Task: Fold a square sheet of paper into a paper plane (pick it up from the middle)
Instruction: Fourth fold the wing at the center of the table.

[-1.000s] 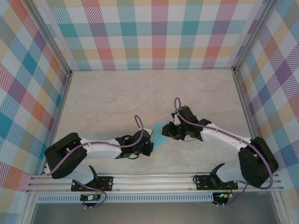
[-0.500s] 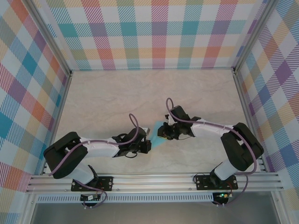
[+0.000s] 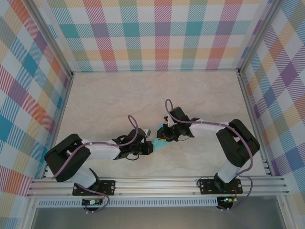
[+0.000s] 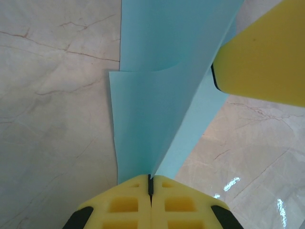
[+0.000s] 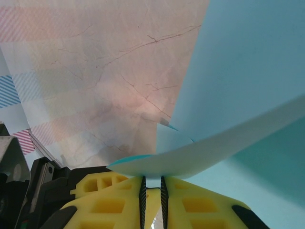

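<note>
Between the arms: 2 grippers, 1 square sheet of paper, light-blue. Clamps it fully shut w/ left gripper; right gripper at its edge, jaws almost closed. Lies part-folded on table.

place: robot lab cell | cues: plaid panel walls, aluminium frame, marble-look tabletop

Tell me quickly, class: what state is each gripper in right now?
Left gripper: closed, pinching the blue paper.
Right gripper: jaws nearly together at the paper's edge; a grip cannot be told.
</note>
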Tool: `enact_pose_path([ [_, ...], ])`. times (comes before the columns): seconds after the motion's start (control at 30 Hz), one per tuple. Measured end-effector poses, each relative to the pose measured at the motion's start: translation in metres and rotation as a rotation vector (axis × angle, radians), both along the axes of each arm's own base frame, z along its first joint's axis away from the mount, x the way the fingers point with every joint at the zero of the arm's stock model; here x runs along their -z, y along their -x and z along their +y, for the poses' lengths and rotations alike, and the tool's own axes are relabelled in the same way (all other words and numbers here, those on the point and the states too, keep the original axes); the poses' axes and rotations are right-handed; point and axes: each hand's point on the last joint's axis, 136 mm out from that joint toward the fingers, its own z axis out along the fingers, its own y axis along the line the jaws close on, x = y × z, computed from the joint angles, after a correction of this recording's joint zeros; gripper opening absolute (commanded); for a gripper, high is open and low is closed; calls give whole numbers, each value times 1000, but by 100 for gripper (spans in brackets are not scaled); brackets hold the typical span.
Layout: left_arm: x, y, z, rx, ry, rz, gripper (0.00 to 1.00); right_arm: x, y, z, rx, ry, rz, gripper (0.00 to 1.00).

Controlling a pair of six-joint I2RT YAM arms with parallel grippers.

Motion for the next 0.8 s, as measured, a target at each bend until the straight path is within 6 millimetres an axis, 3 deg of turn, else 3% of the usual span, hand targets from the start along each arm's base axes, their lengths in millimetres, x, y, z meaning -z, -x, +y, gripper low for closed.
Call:
enact_pose_path([
  [0.1, 0, 0, 0, -1, 7, 0, 13, -1, -3, 0, 6, 3, -10, 18],
  [0.3, 1, 0, 2, 0, 3, -1, 21, 0, -7, 0, 18, 20, -18, 18],
  [0.67, 1, 2, 9, 25, -39, -25, 21, 7, -6, -4, 26, 46, -6, 18],
  [0.8, 2, 3, 11, 39, -52, -31, 15, 7, -6, -4, 27, 49, -5, 18],
])
